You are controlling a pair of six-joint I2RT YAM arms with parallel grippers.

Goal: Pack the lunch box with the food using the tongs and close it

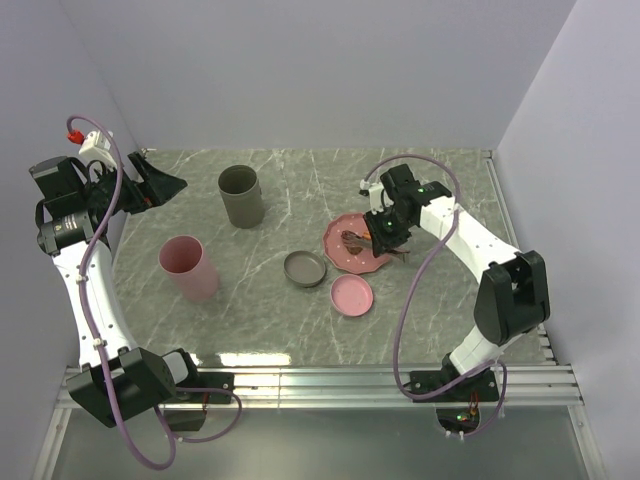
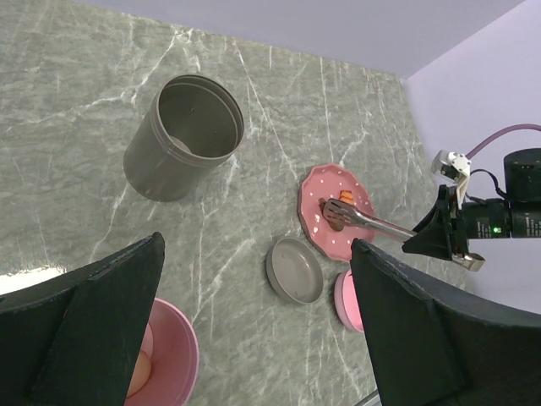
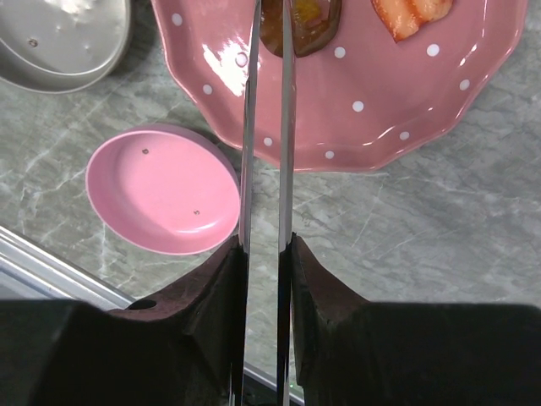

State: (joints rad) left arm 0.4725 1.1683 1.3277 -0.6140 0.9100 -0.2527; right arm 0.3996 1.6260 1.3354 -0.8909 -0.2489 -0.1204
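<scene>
Tongs [image 3: 250, 127] clamped in right gripper [image 3: 266, 245], tips at brown piece [image 3: 308, 30] on dotted plate [image 3: 338, 110]; orange piece [image 3: 410, 13] at its 3 o'clock. Left gripper [image 2: 258, 244] spread, empty. Grey lid [image 1: 304, 268] and pink lid [image 1: 352, 295] off; packing and closing seem mostly ahead.

The white left arm [image 1: 85, 290] is standing raised, its black left gripper [image 2: 258, 245] gaping wide. The white right arm [image 1: 470, 245] is reaching inward, its black right gripper [image 3: 265, 249] clamping slim grey metal tongs [image 3: 250, 127].

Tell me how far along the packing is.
Done: a peach piece seemingly sits in the pink container. In hand: right hand squeezes the tongs on a brown piece on the plate. Left: the orange piece, then the grey lid and pink lid.
</scene>
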